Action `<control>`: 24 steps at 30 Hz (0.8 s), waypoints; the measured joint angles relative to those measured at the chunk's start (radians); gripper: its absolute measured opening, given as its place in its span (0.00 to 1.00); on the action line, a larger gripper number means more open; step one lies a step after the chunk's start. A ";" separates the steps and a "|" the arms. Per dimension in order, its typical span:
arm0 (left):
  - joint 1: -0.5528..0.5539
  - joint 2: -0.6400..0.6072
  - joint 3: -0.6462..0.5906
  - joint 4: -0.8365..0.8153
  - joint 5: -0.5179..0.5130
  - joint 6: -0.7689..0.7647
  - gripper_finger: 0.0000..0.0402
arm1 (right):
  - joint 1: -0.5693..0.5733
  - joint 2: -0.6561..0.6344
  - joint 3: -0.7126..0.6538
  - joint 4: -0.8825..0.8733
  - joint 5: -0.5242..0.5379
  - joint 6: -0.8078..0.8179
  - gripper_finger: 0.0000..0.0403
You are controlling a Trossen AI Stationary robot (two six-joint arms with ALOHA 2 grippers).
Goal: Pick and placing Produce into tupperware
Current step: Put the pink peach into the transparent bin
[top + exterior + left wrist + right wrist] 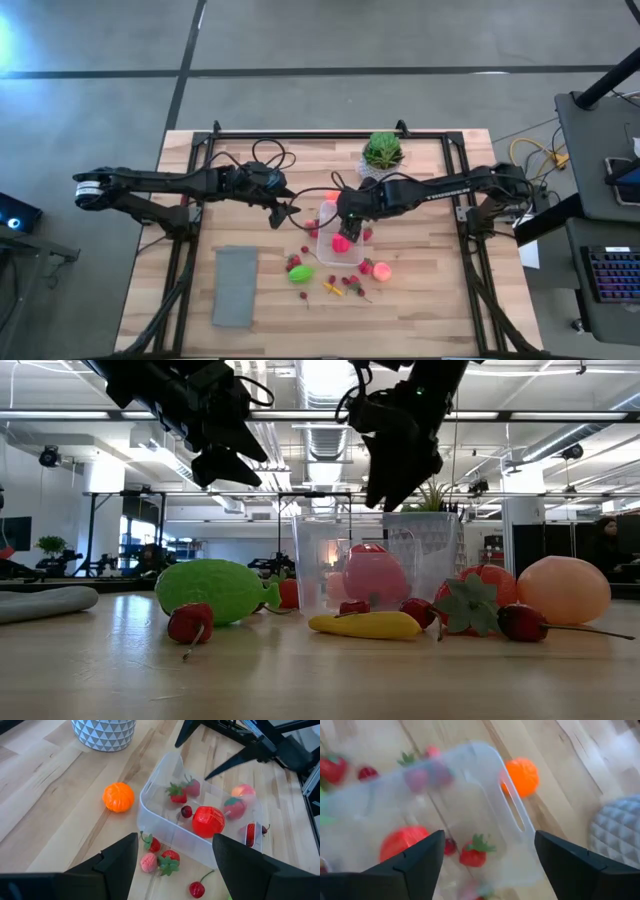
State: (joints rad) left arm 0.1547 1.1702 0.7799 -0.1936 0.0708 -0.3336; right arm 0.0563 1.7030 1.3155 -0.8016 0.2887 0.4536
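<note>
Tupperware sitting mid-tabletop, just near of the potted plant, already holding a big red tomato-like piece, a strawberry and a cherry.

Right gripper hanging directly over the tub, fingers spread wide with nothing between them. Judging this as a drop step: a piece looks just delivered, though which one I cannot tell.

Left gripper hovering just left of the tub, fingers spread apart and empty, pointing down toward loose berries at the tub's left wall.

Most produce is lying outside: an orange ball on the far-left side of the tub, a green piece and yellow bit nearer, a peach-coloured ball to the right.

Next move probably calling for one arm lifting clear and descending on a loose piece; the small berries need a tight, centred pinch.

View differences: the low view is showing the green piece, a yellow banana-like piece and stemmed cherries lined up in front of the tub, but not the tub's contents plainly. The wrist views are showing those contents; the high and low views are showing the grey flat rectangle far left.
</note>
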 joint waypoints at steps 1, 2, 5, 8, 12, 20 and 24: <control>0.000 0.000 0.000 0.000 0.000 0.000 0.60 | -0.001 -0.001 0.000 -0.034 0.000 -0.001 0.75; 0.000 0.000 0.000 0.000 0.000 0.000 0.60 | -0.003 -0.002 -0.001 -0.069 -0.001 -0.001 0.75; 0.000 0.000 -0.001 0.000 0.000 0.000 0.60 | -0.003 -0.002 -0.014 -0.184 -0.017 -0.021 0.75; 0.000 0.000 -0.001 0.000 0.000 0.000 0.60 | 0.007 -0.008 -0.043 -0.197 -0.026 -0.063 0.73; 0.000 0.009 -0.001 -0.001 0.000 0.000 0.60 | 0.031 -0.033 -0.094 -0.155 -0.027 -0.076 0.72; -0.001 0.128 -0.001 -0.001 0.001 0.076 0.60 | 0.086 -0.157 -0.188 -0.080 -0.025 -0.029 0.70; -0.005 0.196 -0.001 0.009 0.003 0.124 0.60 | 0.114 -0.256 -0.233 -0.062 -0.003 0.040 0.70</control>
State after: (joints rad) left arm 0.1496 1.3662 0.7792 -0.1845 0.0736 -0.2099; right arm 0.1704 1.4469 1.0829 -0.8637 0.2862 0.4932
